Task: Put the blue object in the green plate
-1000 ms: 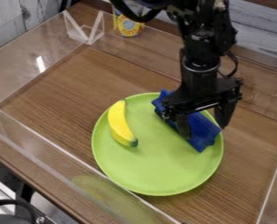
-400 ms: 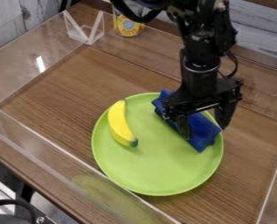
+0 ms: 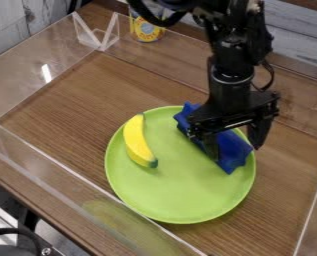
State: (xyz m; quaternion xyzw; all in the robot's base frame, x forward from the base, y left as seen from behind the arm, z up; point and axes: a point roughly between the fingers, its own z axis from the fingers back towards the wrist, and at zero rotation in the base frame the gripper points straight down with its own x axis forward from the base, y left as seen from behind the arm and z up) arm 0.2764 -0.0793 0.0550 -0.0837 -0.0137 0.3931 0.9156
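Block (image 3: 221,140) is down on the plate (image 3: 188,200), lying on its right side with its far end poking out past the rim. We see the gripper (image 3: 229,127) pointing straight down over it, jaws spread wide, one finger (image 3: 201,131) on the left of the block and the other on the right. The fingers straddle the block without pinching it, so we call it released. Whether the fingertips brush the block's sides we cannot tell from here.

Moving outward, the black arm (image 3: 232,45) rises from the gripper toward the top of the view. Left of the block, a banana (image 3: 139,142) lies on the same plate, apart from the block, with green showing between them. The plate sits on a wooden table (image 3: 107,85). Clear walls (image 3: 34,60) fence the table at left and front. At the back, a yellow can (image 3: 149,30) stands near the far wall, well apart from the plate.
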